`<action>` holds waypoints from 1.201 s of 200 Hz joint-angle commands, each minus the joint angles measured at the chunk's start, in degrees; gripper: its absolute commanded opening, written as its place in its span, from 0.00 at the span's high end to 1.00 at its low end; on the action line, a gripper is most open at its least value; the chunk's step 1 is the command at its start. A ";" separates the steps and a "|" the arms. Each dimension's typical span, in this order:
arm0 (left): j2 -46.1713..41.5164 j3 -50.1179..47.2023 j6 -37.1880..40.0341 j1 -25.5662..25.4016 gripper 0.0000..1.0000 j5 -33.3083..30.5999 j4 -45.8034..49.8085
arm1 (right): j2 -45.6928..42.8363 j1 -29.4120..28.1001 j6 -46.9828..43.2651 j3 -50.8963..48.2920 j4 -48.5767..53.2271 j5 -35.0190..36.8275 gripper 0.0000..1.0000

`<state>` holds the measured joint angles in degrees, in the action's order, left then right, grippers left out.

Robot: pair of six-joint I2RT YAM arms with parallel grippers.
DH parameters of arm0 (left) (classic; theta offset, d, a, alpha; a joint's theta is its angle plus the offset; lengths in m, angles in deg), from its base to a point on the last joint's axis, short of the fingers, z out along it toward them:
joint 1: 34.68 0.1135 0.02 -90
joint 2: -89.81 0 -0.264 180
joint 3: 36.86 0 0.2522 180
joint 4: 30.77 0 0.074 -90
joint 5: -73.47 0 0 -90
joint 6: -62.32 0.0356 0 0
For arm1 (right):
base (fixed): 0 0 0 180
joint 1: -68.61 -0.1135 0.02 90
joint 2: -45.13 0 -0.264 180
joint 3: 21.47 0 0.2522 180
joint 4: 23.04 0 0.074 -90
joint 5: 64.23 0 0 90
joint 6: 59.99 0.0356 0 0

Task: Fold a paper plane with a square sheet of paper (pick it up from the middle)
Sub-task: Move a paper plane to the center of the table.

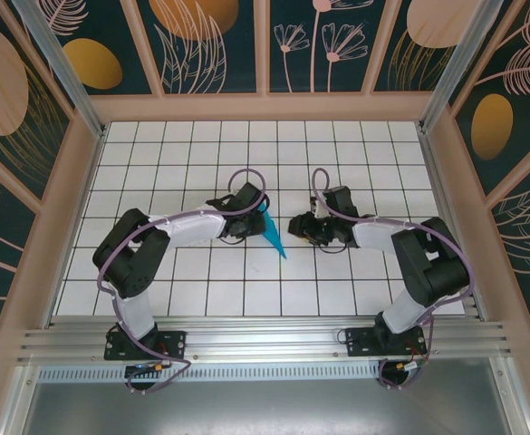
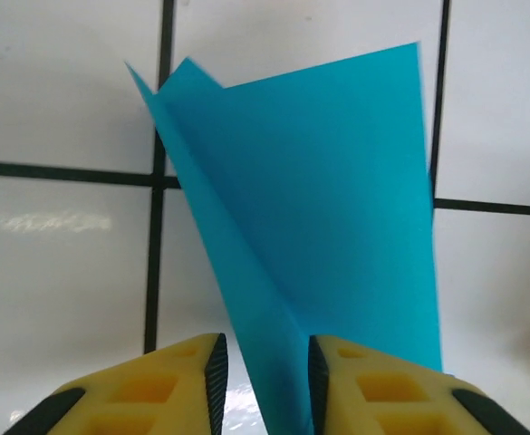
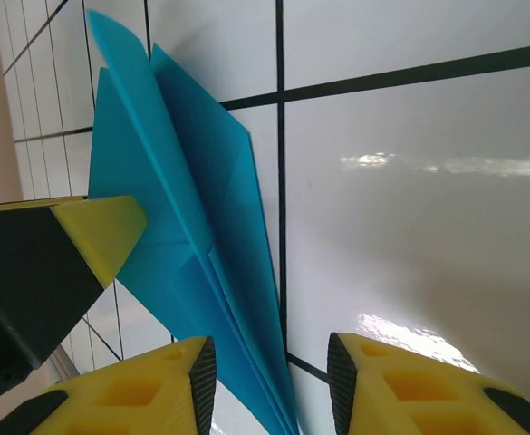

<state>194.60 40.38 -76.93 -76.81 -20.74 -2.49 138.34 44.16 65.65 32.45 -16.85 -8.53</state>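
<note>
Planes — one (image 1: 273,230); pincers — two.

No text, label, brand, number or sign can be read in any view. The walls (image 1: 201,41) carry only leaf, flower and round patterns, and the bench (image 1: 156,290) only a plain black grid.

Robot lab cell, gridded table (image 1: 156,272), patterned walls (image 1: 219,45)
</note>
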 commanded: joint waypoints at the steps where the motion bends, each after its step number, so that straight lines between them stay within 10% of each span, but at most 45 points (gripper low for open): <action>1: -2.57 -1.44 -0.02 0.03 0.72 -1.44 -0.62 | 1.82 -0.87 -1.76 2.51 -1.22 -1.94 0.59; 240: -4.00 -4.42 0.52 0.04 0.77 -0.63 -2.13 | 10.22 -8.39 -12.59 12.56 5.13 -5.77 0.52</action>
<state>191.04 35.38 -76.87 -76.81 -21.53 -4.00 148.33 37.21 55.36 44.01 -12.02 -12.38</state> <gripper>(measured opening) 0.237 0.472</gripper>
